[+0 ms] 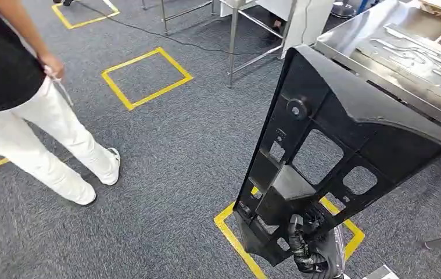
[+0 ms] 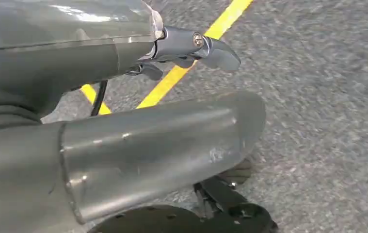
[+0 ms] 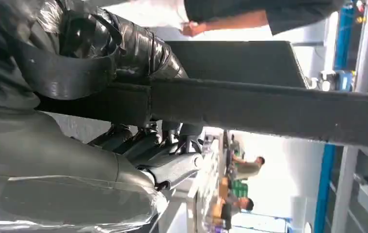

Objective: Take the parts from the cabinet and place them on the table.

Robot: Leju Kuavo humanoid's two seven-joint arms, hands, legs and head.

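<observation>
A large black plastic panel (image 1: 334, 133) with several cut-outs stands upright in front of me, tilted toward the steel table (image 1: 346, 49) at the right. My right hand (image 1: 308, 244) grips its lower end from below. In the right wrist view the hand (image 3: 138, 145) wraps the panel's dark edge (image 3: 269, 109), thumb on one side and fingers on the other. My left hand (image 2: 148, 145) hangs over grey carpet with its fingers (image 2: 211, 48) spread from the thumb and nothing in it.
A person in white trousers (image 1: 43, 128) stands at the left on the carpet. Yellow tape squares (image 1: 146, 77) mark the floor, one right under the panel (image 1: 229, 229). Silver flat parts (image 1: 415, 52) lie on the table. Metal frame legs (image 1: 232, 35) stand behind.
</observation>
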